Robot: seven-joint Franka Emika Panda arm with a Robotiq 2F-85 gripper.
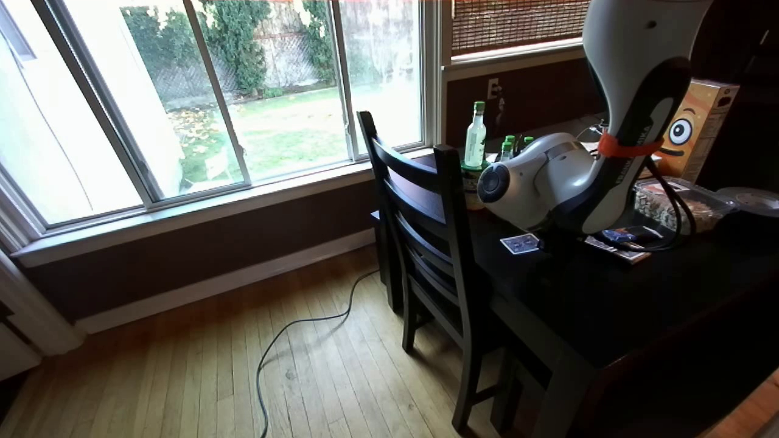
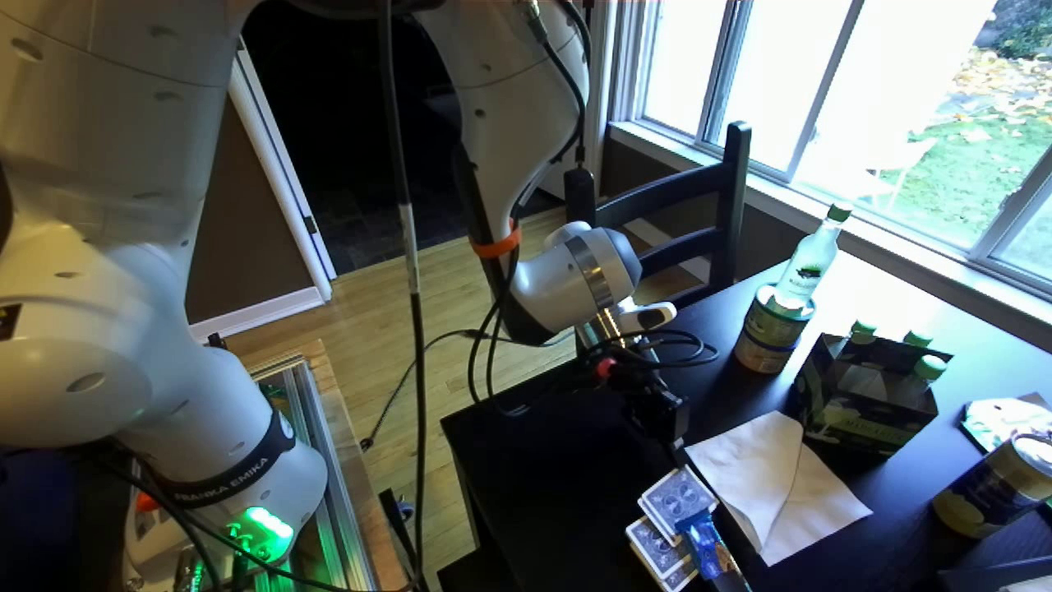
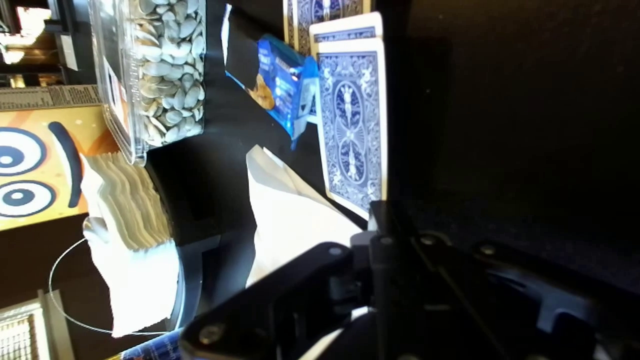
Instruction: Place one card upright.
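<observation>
In the wrist view my gripper [image 3: 387,215] has its fingers together. A blue-backed card [image 3: 352,120] runs up from the fingertips, its near edge in line with where they meet and its lower corner hidden there. It lies flat on the table. More cards [image 3: 327,10] lie flat beyond it, partly under a snack packet. In an exterior view the dark gripper [image 2: 678,419] is low over the black table, with overlapping blue-backed cards [image 2: 678,493] just below it. In an exterior view a card [image 1: 520,244] shows left of the gripper [image 1: 552,243], whose fingers are too dark to make out.
The blue snack packet [image 3: 282,82] lies on the cards. A white napkin [image 2: 781,485] lies beside the gripper. A bottle carton [image 2: 871,403], a bottle on a can [image 2: 805,267], a seed tub [image 3: 172,75] and a cereal box [image 3: 40,165] stand around. A chair [image 1: 453,231] is at the table edge.
</observation>
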